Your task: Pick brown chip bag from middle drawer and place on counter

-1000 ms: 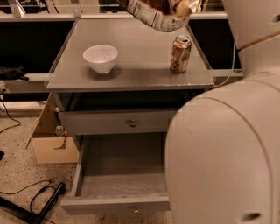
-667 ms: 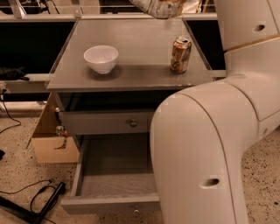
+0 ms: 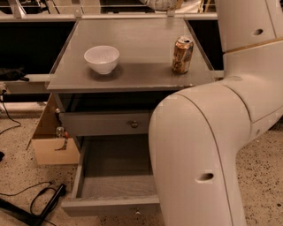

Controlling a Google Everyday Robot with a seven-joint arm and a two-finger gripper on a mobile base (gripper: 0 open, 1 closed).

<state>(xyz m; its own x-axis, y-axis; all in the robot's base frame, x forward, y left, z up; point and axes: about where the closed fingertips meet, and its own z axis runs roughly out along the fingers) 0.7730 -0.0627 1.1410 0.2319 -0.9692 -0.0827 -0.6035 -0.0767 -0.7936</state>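
The middle drawer is pulled out at the bottom of the cabinet, and the part of its inside that I can see is bare. The counter is the grey top above it. The brown chip bag shows only as a pale rounded shape at the top edge, over the counter's far side. My gripper is out of view; only a tan sliver shows beside the bag, and I cannot tell what it is. My white arm covers the right half of the view and the drawer's right side.
A white bowl stands on the counter's left, a tan-and-white drink can on its right. The knobbed upper drawer is closed. A cardboard box sits left of the cabinet, with black cables on the floor.
The gripper with the brown chip bag has risen and moved back over the counter, nearly leaving the view at the top. The arm's bulk has shifted left in the view.
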